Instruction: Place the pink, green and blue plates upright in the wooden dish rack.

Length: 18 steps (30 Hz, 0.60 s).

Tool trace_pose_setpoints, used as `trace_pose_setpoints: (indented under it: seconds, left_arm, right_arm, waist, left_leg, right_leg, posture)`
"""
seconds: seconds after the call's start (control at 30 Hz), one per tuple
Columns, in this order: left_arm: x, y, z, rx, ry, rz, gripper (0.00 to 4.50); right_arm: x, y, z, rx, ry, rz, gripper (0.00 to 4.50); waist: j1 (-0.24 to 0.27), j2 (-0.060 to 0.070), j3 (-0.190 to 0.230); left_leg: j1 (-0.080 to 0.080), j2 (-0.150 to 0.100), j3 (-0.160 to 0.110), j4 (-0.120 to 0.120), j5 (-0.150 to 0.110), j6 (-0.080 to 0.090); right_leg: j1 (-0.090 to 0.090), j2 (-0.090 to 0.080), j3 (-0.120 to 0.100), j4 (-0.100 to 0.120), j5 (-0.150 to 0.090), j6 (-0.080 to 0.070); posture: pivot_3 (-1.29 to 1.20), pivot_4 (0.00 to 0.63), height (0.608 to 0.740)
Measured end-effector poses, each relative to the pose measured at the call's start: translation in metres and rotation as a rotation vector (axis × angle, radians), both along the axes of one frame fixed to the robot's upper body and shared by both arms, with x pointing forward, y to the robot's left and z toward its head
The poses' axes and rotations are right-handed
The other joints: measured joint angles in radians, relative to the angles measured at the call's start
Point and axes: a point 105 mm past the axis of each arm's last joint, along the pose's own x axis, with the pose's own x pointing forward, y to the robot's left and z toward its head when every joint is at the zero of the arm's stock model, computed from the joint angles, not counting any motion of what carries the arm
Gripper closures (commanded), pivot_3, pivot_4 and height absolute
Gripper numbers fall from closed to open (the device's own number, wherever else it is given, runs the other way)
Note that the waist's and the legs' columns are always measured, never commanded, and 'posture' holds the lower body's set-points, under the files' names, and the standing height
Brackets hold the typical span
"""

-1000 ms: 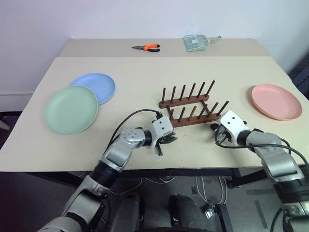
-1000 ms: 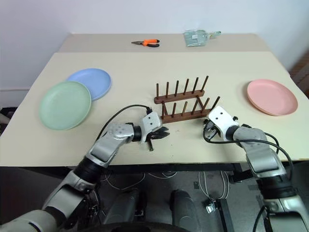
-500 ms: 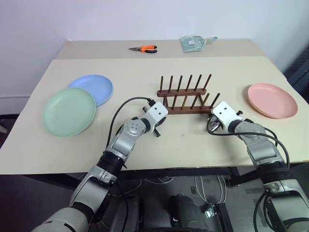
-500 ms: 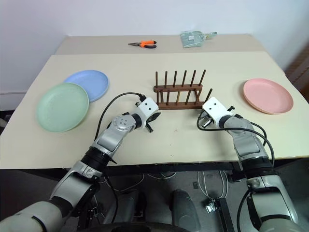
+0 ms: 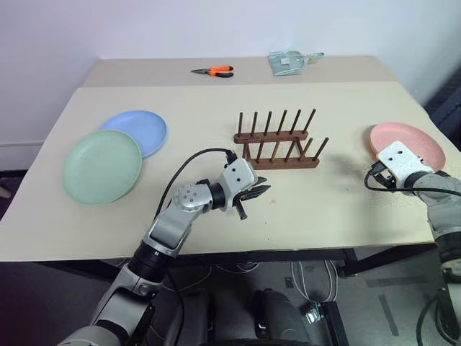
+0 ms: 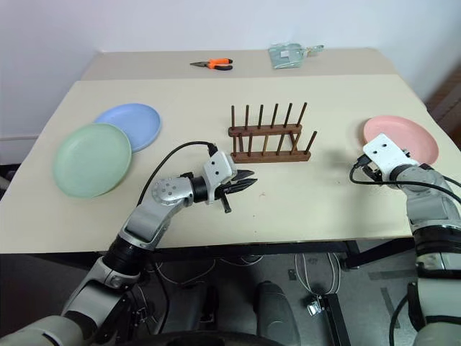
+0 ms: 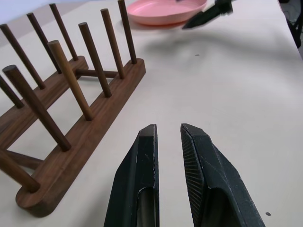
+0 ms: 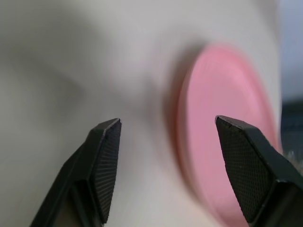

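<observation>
Beige tabletop (image 5: 346, 209) carries the wooden dish rack (image 5: 276, 150) near its middle with no plates in it, the blue plate (image 5: 140, 130) and green plate (image 5: 101, 165) touching near the left edge, and the pink plate (image 5: 414, 138) flat near the right edge. Just in front of the rack, the left gripper (image 7: 166, 136) hangs with its jaws almost shut and nothing between them. At the pink plate's near rim, the right gripper (image 8: 165, 137) has its jaws wide apart and seems to hold nothing, though that view is blurry.
</observation>
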Motion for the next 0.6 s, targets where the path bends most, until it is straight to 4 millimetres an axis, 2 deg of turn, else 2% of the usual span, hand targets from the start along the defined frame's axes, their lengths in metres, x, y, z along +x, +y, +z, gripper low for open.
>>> trace_pose_setpoints:
  seconds: [0.07, 0.17, 0.3, 0.33, 0.4, 0.5, 0.6]
  left_arm:
    - [0.001, -0.001, 0.002, -0.002, -0.004, -0.001, 3.71]
    - [-0.001, -0.003, 0.006, -0.023, -0.003, -0.012, 3.71]
    - [-0.003, -0.002, 0.006, -0.026, 0.004, -0.008, 3.71]
    - [-0.003, -0.002, 0.006, -0.03, 0.006, -0.006, 3.71]
    - [-0.005, -0.001, 0.004, -0.034, 0.013, -0.003, 3.71]
    - [-0.004, 0.003, 0.005, -0.031, 0.015, 0.011, 3.71]
    - [-0.003, 0.008, 0.005, -0.024, 0.008, 0.028, 3.71]
  right_arm:
    - [0.007, -0.003, 0.002, -0.02, -0.009, -0.012, 1.23]
    - [0.012, -0.013, 0.003, -0.044, -0.015, -0.066, 2.06]
    - [0.013, -0.02, 0.002, -0.054, -0.013, -0.097, 4.07]
    - [0.013, -0.02, 0.0, -0.055, -0.007, -0.095, 4.44]
    - [0.011, -0.021, -0.004, -0.051, -0.003, -0.1, 4.44]
    - [0.015, -0.015, 0.0, -0.054, -0.03, -0.049, 4.44]
    - [0.023, 0.009, 0.023, -0.025, -0.127, 0.097, 4.44]
  waist:
    - [-0.007, 0.0, 0.0]
    - [-0.006, 0.0, 0.0]
    - [-0.006, 0.0, 0.0]
    - [-0.006, 0.0, 0.0]
    - [-0.006, 0.001, 0.0]
    - [-0.008, 0.001, 0.0]
    - [-0.011, 0.003, 0.001]
  left_leg:
    - [0.0, 0.0, 0.0, 0.0, 0.0, 0.0]
    - [0.0, 0.0, 0.001, 0.0, 0.0, 0.0]
    - [0.0, 0.0, 0.001, 0.0, 0.0, 0.0]
    - [0.0, 0.0, 0.001, 0.0, 0.0, 0.0]
    - [0.0, 0.0, 0.001, 0.0, 0.0, 0.0]
    - [0.0, 0.0, 0.001, 0.0, 0.0, 0.0]
    - [0.0, 0.0, 0.001, 0.0, 0.0, 0.0]
  right_leg:
    - [0.0, 0.0, 0.0, 0.0, 0.0, 0.001]
    - [0.0, 0.001, 0.0, 0.0, 0.001, 0.001]
    - [0.001, 0.002, 0.0, -0.001, 0.001, 0.001]
    - [0.001, 0.002, 0.0, -0.001, 0.001, 0.001]
    - [0.001, 0.002, 0.0, -0.001, 0.001, 0.002]
    - [0.001, 0.002, 0.0, -0.001, 0.001, 0.002]
    - [0.001, 0.002, 0.0, -0.001, 0.001, 0.002]
  posture:
    - [0.0, 0.15, 0.74]
    - [0.0, 0.15, 0.74]
    - [0.0, 0.15, 0.74]
    - [0.0, 0.15, 0.74]
    - [0.0, 0.15, 0.74]
    - [0.0, 0.15, 0.74]
    - [0.0, 0.15, 0.74]
